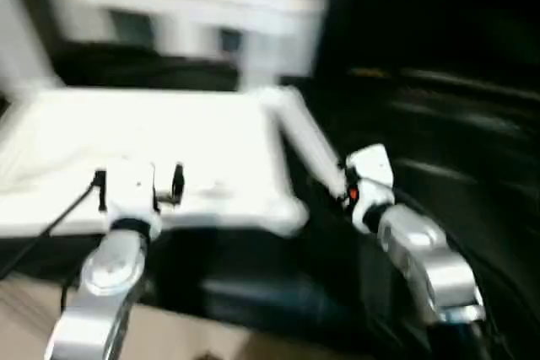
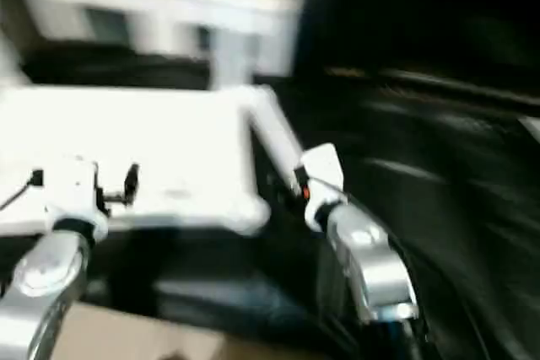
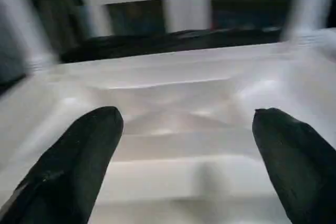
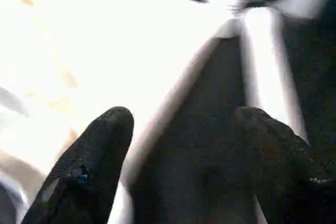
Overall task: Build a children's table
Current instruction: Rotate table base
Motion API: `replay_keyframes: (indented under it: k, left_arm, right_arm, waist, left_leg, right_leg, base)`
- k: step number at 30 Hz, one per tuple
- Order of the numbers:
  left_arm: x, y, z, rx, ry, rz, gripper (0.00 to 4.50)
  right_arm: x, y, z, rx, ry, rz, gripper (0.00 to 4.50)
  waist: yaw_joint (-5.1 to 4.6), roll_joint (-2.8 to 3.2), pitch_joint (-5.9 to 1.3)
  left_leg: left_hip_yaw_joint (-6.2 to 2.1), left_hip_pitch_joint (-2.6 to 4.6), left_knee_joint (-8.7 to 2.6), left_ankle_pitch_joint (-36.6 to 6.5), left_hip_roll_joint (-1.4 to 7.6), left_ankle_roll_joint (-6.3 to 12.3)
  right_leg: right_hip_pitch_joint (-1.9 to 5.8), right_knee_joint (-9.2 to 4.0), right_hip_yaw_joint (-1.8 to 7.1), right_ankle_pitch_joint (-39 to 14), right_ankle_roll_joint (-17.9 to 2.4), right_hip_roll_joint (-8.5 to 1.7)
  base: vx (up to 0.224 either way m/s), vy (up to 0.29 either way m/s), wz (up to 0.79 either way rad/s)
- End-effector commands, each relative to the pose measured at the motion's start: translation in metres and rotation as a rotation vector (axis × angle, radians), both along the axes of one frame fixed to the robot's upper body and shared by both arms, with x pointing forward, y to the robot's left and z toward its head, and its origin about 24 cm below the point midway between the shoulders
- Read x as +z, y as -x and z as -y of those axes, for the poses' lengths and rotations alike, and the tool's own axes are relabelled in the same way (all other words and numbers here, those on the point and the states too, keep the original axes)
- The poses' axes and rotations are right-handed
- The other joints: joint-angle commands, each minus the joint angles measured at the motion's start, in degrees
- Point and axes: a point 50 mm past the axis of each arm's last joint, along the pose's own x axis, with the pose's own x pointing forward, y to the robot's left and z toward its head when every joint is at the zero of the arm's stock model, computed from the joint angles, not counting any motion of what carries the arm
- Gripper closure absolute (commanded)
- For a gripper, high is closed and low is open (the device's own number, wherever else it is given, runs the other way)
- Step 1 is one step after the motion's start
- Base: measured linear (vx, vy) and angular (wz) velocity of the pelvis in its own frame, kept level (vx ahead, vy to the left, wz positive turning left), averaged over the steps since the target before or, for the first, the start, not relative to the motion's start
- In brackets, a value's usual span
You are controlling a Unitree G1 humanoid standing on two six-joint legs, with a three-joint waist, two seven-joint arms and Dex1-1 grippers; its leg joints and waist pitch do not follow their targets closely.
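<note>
One white tabletop (image 1: 160, 158) is counted, just ahead of the left claw (image 1: 139, 185). Three white legs are seen, one rising beside the right claw (image 1: 359, 176). Two claws, two silver forearms (image 1: 426, 263) and one white cabinet (image 1: 186, 6) are tallied.

Dark desk (image 1: 439, 149) seen from the head cameras, its surface black and streaked by blur. On it rests a white tabletop (image 1: 143, 149), laid flat with its rounded corners visible. A white leg (image 1: 308, 141) slants along the tabletop's right-hand edge, over the dark surface just beside it; whether it touches the desk cannot be told.
</note>
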Motion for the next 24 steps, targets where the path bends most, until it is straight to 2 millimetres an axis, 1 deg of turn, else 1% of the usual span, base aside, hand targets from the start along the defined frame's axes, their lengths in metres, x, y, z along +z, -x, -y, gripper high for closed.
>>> replay_keyframes:
  k: [1,2,3,4,5,6,7,8,9,10,11,12,13,14,15,16,17,18,19,20,21,22,23,24]
  left_arm:
    - [0.005,-0.001,0.007,-0.029,0.005,0.019,0.00]
    - [0.006,-0.002,0.006,-0.030,0.007,0.019,0.00]
    - [0.006,-0.002,0.006,-0.035,0.008,0.018,0.00]
    - [0.006,-0.003,0.006,-0.041,0.008,0.017,0.00]
    - [0.007,-0.003,0.007,-0.071,0.003,0.014,0.00]
    - [0.007,-0.003,0.008,-0.079,0.001,0.014,0.00]
    - [0.007,-0.002,0.011,-0.118,-0.006,0.016,0.00]
    - [0.007,-0.002,0.012,-0.137,-0.001,0.018,0.00]
    - [0.006,-0.001,0.013,-0.156,0.011,0.007,0.00]
    - [0.005,-0.001,0.014,-0.163,0.020,-0.001,0.00]
    - [0.004,-0.001,0.012,-0.167,0.043,-0.014,0.00]
    - [0.004,-0.001,0.012,-0.167,0.045,-0.015,0.00]
    - [0.004,-0.001,0.012,-0.168,0.054,-0.017,0.00]
    - [0.004,-0.002,0.012,-0.181,0.075,-0.025,0.00]
    - [0.004,-0.003,0.014,-0.239,0.112,-0.038,0.00]
    - [0.005,-0.003,0.015,-0.249,0.115,-0.040,0.00]
    - [0.006,-0.004,0.019,-0.315,0.125,-0.063,0.00]
    - [0.007,-0.005,0.021,-0.363,0.117,-0.079,0.00]
    - [0.007,-0.006,0.023,-0.396,0.109,-0.090,0.00]
    - [0.007,-0.006,0.024,-0.411,0.105,-0.097,0.00]
    - [0.008,-0.006,0.027,-0.497,0.083,-0.137,0.00]
    - [0.009,-0.007,0.028,-0.526,0.073,-0.151,0.00]
    - [0.009,-0.007,0.029,-0.558,0.060,-0.160,0.00]
    - [0.011,-0.008,0.031,-0.611,0.043,-0.177,0.00]
  right_arm:
    - [0.000,0.000,0.011,-0.032,0.005,0.001,1.13]
    - [0.000,-0.001,0.011,-0.045,0.016,0.002,1.13]
    - [0.000,-0.001,0.011,-0.050,0.026,-0.001,1.13]
    - [0.000,-0.001,0.011,-0.055,0.038,-0.004,1.13]
    - [-0.001,-0.002,0.013,-0.070,0.092,-0.026,1.13]
    - [-0.001,-0.002,0.013,-0.073,0.103,-0.031,1.13]
    - [-0.001,-0.003,0.015,-0.086,0.144,-0.051,1.13]
    - [0.000,-0.003,0.014,-0.074,0.125,-0.060,1.13]
    - [0.003,-0.004,0.013,-0.048,0.064,-0.066,1.13]
    - [0.006,-0.005,0.014,-0.058,0.033,-0.057,1.13]
    - [0.011,-0.009,0.017,-0.090,0.014,-0.047,0.85]
    - [0.011,-0.009,0.017,-0.094,0.014,-0.045,0.85]
    - [0.012,-0.011,0.019,-0.109,0.022,-0.042,0.85]
    - [0.013,-0.014,0.021,-0.124,0.029,-0.052,0.73]
    - [0.014,-0.019,0.027,-0.176,0.062,-0.080,0.60]
    - [0.014,-0.020,0.028,-0.182,0.067,-0.087,0.48]
    - [0.012,-0.024,0.033,-0.212,0.110,-0.140,0.48]
    - [0.009,-0.027,0.035,-0.217,0.147,-0.173,0.39]
    - [0.008,-0.028,0.037,-0.220,0.174,-0.195,0.29]
    - [0.007,-0.029,0.037,-0.222,0.181,-0.200,0.29]
    - [0.006,-0.034,0.039,-0.232,0.218,-0.227,0.18]
    - [0.006,-0.036,0.040,-0.234,0.226,-0.235,0.07]
    - [0.005,-0.038,0.039,-0.231,0.228,-0.254,0.07]
    - [0.002,-0.039,0.038,-0.212,0.230,-0.300,0.07]
  waist:
    - [-2.68,1.52,-5.51]
    - [-2.13,1.60,-5.65]
    - [-2.00,1.08,-5.66]
    - [-1.76,-0.64,-5.84]
    - [-2.04,-3.47,-5.08]
    - [-1.89,-5.57,-5.22]
    - [-0.35,-5.33,-4.14]
    - [-0.11,-4.57,-4.53]
    - [-0.04,-4.33,-4.68]
    - [-0.73,-3.16,-4.44]
    - [-2.06,-2.57,-4.04]
    - [-2.73,-2.35,-3.91]
    - [-3.11,-2.08,-3.69]
    - [-3.22,-2.15,-3.40]
    - [-3.31,-2.22,-3.26]
    - [-3.34,-2.21,-3.11]
    - [-3.88,-2.28,-2.89]
    - [-4.07,-2.15,-2.73]
    - [-4.35,-2.03,-2.68]
    - [-4.53,-1.89,-2.62]
    - [-4.70,-2.12,-2.80]
    - [-4.76,-2.21,-2.85]
    - [-5.05,-2.28,-3.17]
    - [-5.11,-2.33,-3.46]
  left_leg:
    - [-8.75,10.57,-5.51,9.92,9.71,12.78]
    - [-6.28,8.12,-4.26,27.14,7.95,14.03]
    - [-5.04,6.76,-4.25,35.95,7.43,14.58]
    - [-2.93,5.90,-2.39,53.16,5.16,14.55]
    - [1.61,2.48,-0.82,45.41,-1.15,10.09]
    - [2.41,1.44,-0.98,34.03,-3.72,7.82]
    - [1.01,-0.10,0.48,10.46,-3.22,5.40]
    - [-0.77,-0.91,-0.31,3.69,-1.21,2.91]
    - [-0.86,-0.91,-1.08,3.50,-0.83,1.57]
    - [-0.75,-1.22,-3.39,4.90,-0.03,0.30]
    - [-0.06,-0.68,-4.78,3.88,0.25,0.64]
    - [-0.07,-0.61,-5.12,1.56,0.58,1.08]
    - [-0.40,-0.58,-5.58,-3.56,1.14,1.41]
    - [-0.18,0.15,-5.61,-8.18,1.20,0.87]
    - [-0.07,0.25,-5.69,-9.88,1.18,0.51]
    - [0.00,0.41,-5.84,-11.21,1.14,0.02]
    - [0.10,0.50,-5.96,-15.22,1.00,-1.44]
    - [0.03,0.55,-6.01,-16.53,0.96,-1.75]
    - [-0.20,0.56,-5.99,-18.00,0.93,-2.21]
    - [-0.23,0.62,-6.00,-18.63,0.99,-2.35]
    - [-0.41,0.40,-5.94,-17.86,1.07,-2.73]
    - [-0.40,0.29,-5.98,-17.32,1.03,-2.74]
    - [-0.55,-0.29,-6.11,-15.17,1.15,-2.91]
    - [-0.48,-0.64,-6.28,-11.87,1.29,-2.85]
  right_leg:
    - [-11.31,4.33,3.30,-1.61,3.04,-0.12]
    - [-13.81,5.76,4.20,4.42,6.75,-0.36]
    - [-14.44,5.67,4.59,9.13,7.30,-0.62]
    - [-16.06,2.32,6.34,21.68,5.34,-1.55]
    - [-13.97,-3.93,8.25,37.54,0.90,-1.96]
    - [-11.54,-4.86,9.89,40.79,2.18,-2.33]
    - [-9.74,-7.42,14.96,31.03,-4.17,-8.88]
    - [-7.69,-7.84,15.13,25.93,-11.66,-9.82]
    - [-7.43,-7.38,14.24,24.08,-14.25,-8.83]
    - [-8.06,-6.34,12.05,20.71,-16.96,-5.72]
    - [-9.78,-5.82,9.84,14.37,-15.87,-2.31]
    - [-10.06,-5.86,9.44,10.04,-14.85,-1.90]
    - [-9.83,-6.44,9.23,1.26,-12.59,-2.28]
    - [-10.46,-7.53,9.34,-5.50,-10.47,-2.33]
    - [-10.56,-7.82,9.42,-8.00,-9.60,-2.34]
    - [-10.69,-8.13,9.47,-10.57,-8.68,-2.36]
    - [-10.97,-8.77,9.23,-17.66,-5.44,-2.31]
    - [-11.09,-9.05,9.05,-19.89,-4.35,-2.32]
    - [-10.99,-9.60,8.47,-23.56,-2.11,-2.55]
    - [-10.98,-10.00,8.15,-24.93,-1.29,-2.66]
    - [-10.60,-10.21,7.69,-25.75,0.13,-3.01]
    - [-10.47,-10.37,7.55,-26.05,0.57,-3.11]
    - [-9.75,-10.10,7.27,-24.39,0.59,-3.43]
    - [-9.18,-9.94,7.16,-21.38,0.21,-3.69]
  base:
    - [0.233,0.069,0.14]
    - [0.233,0.069,0.14]
    - [0.186,0.036,-0.02]
    - [0.105,-0.006,0.01]
    - [0.105,-0.006,0.01]
    - [-0.041,-0.044,0.26]
    - [-0.046,-0.055,0.33]
    - [-0.046,-0.055,0.33]
    - [0.000,0.000,0.00]
    - [0.007,-0.052,0.07]
    - [0.007,-0.052,0.07]
    - [0.000,0.000,0.00]
    - [-0.057,-0.028,0.03]
    - [-0.057,-0.028,0.03]
    - [-0.059,-0.036,0.12]
    - [-0.055,-0.045,0.15]
    - [-0.055,-0.045,0.15]
    - [-0.051,-0.047,0.11]
    - [0.000,0.000,0.00]
    - [0.000,0.000,0.00]
    - [0.000,0.000,0.00]
    - [0.000,0.000,0.00]
    - [0.000,0.000,0.00]
    - [0.000,0.000,0.00]
